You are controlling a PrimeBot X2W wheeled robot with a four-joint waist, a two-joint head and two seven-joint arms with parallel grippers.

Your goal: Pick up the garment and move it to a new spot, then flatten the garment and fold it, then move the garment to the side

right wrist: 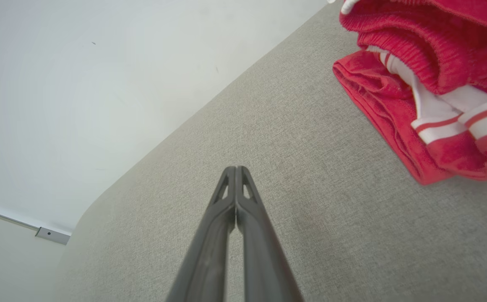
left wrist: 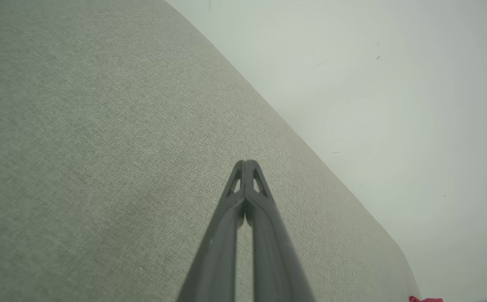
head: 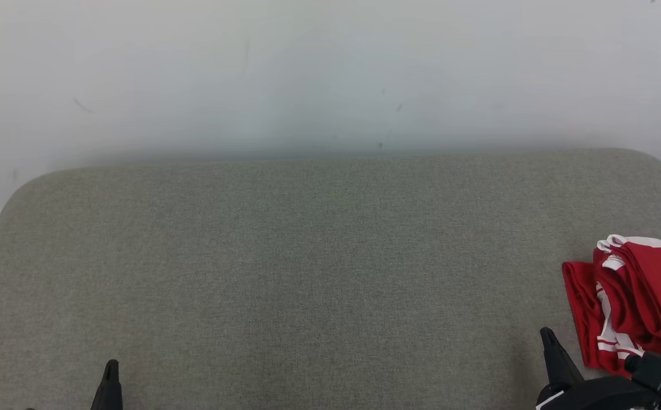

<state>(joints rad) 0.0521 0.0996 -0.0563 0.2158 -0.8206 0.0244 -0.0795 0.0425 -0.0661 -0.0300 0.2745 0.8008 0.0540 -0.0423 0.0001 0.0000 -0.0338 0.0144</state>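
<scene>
The red garment (head: pixel 640 296) with white stripes lies bunched in rough folds at the right end of the grey fabric-covered surface (head: pixel 307 256), near that end's rounded corner. A pale wall (head: pixel 307 74) rises behind the surface.

In the head view the left hand (head: pixel 111 367) shows as a single dark tip at the lower left, well apart from the garment. The right hand (head: pixel 546 333) points up at the lower right, just beside the garment's near left corner but not touching it. From this angle neither hand's finger gap can be read.

The wrist views settle that. In the left wrist view the left hand (left wrist: pixel 246 162) has its two fingers pressed together at the tips, holding nothing, over bare fabric. A sliver of the garment (left wrist: pixel 425 299) sits at the bottom right edge.

In the right wrist view the right hand (right wrist: pixel 235 168) is likewise pressed together and empty. Here the garment (right wrist: pixel 415 63) is close at the upper right. This view brings out detail that the head view leaves flat: a gathered ribbed band on top and layered white-and-red striped edges beneath.
</scene>
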